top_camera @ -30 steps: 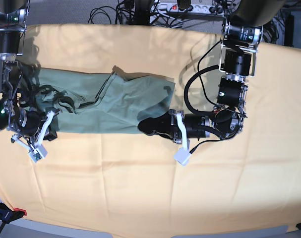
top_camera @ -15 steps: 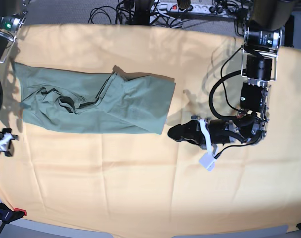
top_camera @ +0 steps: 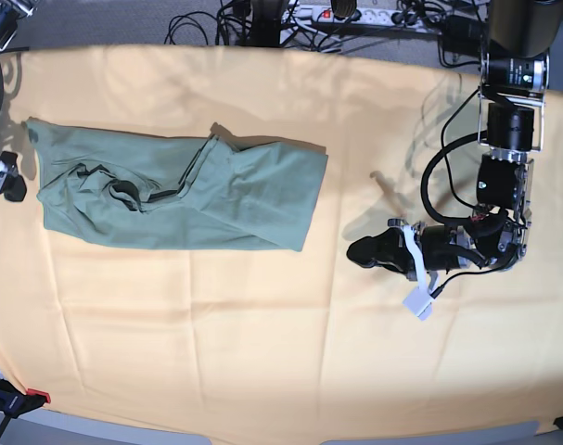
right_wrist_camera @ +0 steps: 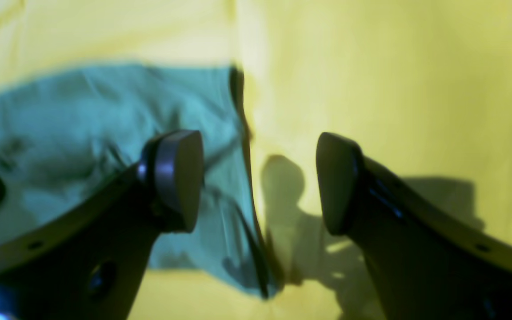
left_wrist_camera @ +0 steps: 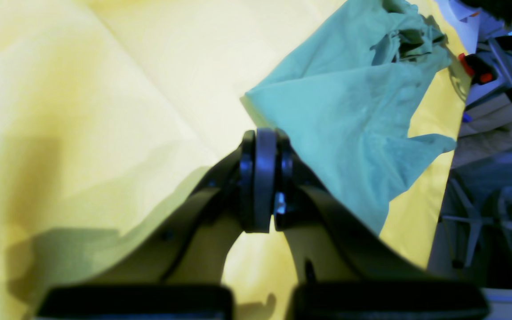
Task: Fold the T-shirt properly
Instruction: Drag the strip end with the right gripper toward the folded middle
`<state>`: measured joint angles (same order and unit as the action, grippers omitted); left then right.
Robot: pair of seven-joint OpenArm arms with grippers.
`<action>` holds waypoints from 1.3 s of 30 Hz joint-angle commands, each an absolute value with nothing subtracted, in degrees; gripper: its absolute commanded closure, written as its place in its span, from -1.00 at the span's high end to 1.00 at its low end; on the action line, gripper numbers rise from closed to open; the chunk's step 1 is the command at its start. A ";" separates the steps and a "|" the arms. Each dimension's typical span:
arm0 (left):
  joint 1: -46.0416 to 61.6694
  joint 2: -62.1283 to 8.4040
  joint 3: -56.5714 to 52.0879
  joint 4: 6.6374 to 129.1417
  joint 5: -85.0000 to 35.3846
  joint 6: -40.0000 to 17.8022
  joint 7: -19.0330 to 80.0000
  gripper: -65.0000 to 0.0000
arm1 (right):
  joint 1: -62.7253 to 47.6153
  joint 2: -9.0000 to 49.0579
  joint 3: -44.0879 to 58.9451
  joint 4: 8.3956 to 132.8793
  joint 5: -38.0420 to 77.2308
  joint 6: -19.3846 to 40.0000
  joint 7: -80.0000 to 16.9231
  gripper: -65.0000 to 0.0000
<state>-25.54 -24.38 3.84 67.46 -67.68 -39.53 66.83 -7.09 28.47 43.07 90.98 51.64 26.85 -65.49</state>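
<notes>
Yellow-orange cloth (top_camera: 262,352) covers the whole counter, creased but flat. T-shirt (top_camera: 179,190) lies on it as a long narrow band. That band sits well to the right-wrist-camera side of the cloth's middle, with the collar opening and some wrinkles near its outer end.

What changed: a second ago both end effectors were on the T-shirt, one at each short end. Now both are off it. The band's outer end, bunched under the right arm before, is laid out flat. The hem end near the cloth's middle has not shifted. My read: the lengthwise fold is set down and released, so the remaining work is likely the cross fold, end over end.

Left arm has pulled back from the hem end and now sits well apart from the T-shirt. Its forearm hangs down from the far edge of the cloth and its wrist is bent to lie low along the cloth, pointing at the T-shirt. Left end effector (top_camera: 362,251) is shut tight on nothing, pads pressed together in the wrist view.

Right end effector (right_wrist_camera: 259,182) is spread wide and empty, hovering over the T-shirt's outer edge. In the base view only a bit of it shows, just beside that end.
</notes>
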 commanded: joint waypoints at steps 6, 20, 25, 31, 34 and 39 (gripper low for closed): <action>-27.18 -25.10 3.57 68.40 -69.47 -40.00 65.82 -1.00 | -7.14 25.93 43.55 91.66 53.43 26.83 -65.41 0.30; -27.16 -25.08 3.57 68.40 -69.76 -40.00 66.00 -1.00 | -6.94 24.14 43.55 76.51 64.95 31.33 -68.34 0.30; -27.16 -25.08 3.57 68.40 -69.71 -40.00 65.98 -1.00 | -6.94 24.10 43.48 74.13 72.12 34.39 -73.38 0.30; -27.16 -25.08 3.57 68.40 -71.24 -40.00 66.00 -1.00 | -6.92 24.14 42.30 74.13 77.17 36.05 -75.79 0.30; -27.16 -25.08 3.57 68.40 -71.26 -40.00 65.98 -1.00 | -6.92 24.14 38.94 74.13 77.12 36.16 -75.77 0.30; -27.16 -25.08 3.57 68.40 -71.20 -40.00 66.00 -1.00 | -6.63 24.12 35.24 74.13 76.34 38.85 -72.53 0.25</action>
<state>-25.54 -24.47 3.84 67.46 -69.60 -39.53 67.05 -6.94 23.09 35.09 73.58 76.90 38.85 -72.16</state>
